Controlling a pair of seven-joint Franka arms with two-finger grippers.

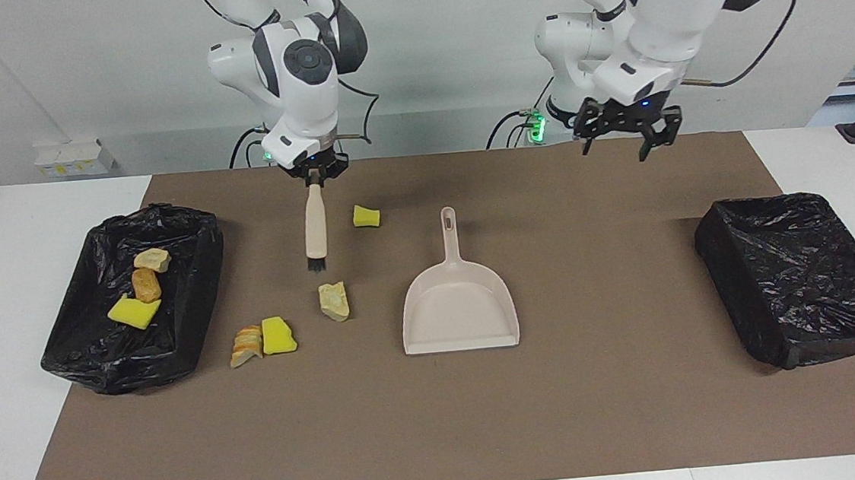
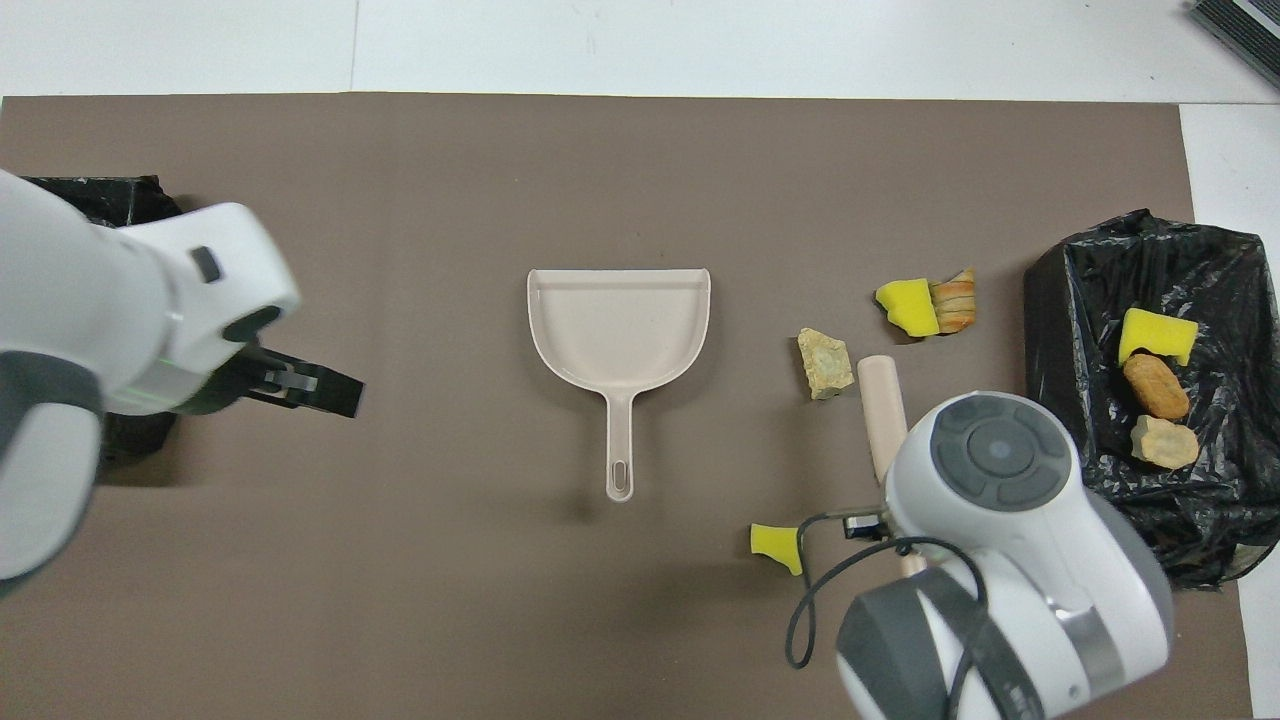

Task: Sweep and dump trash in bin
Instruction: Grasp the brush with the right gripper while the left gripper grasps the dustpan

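My right gripper (image 1: 314,180) is shut on the beige hand brush (image 1: 314,226), which hangs bristles down just nearer the robots than a tan lump (image 1: 334,301); the brush handle also shows in the overhead view (image 2: 880,400). A yellow chunk (image 1: 366,216) lies beside the brush. A bread-like scrap (image 1: 246,345) and a yellow chunk (image 1: 278,335) lie together beside the bin (image 1: 195,289) at the right arm's end. That bin holds three scraps (image 1: 143,285). My left gripper (image 1: 622,144) is open and empty, in the air over the mat between the dustpan and the other bin.
The beige dustpan (image 1: 458,306) lies at mid-table, its handle toward the robots. A second black-lined bin (image 1: 800,275) stands at the left arm's end, with nothing showing inside. A brown mat (image 1: 442,422) covers the table.
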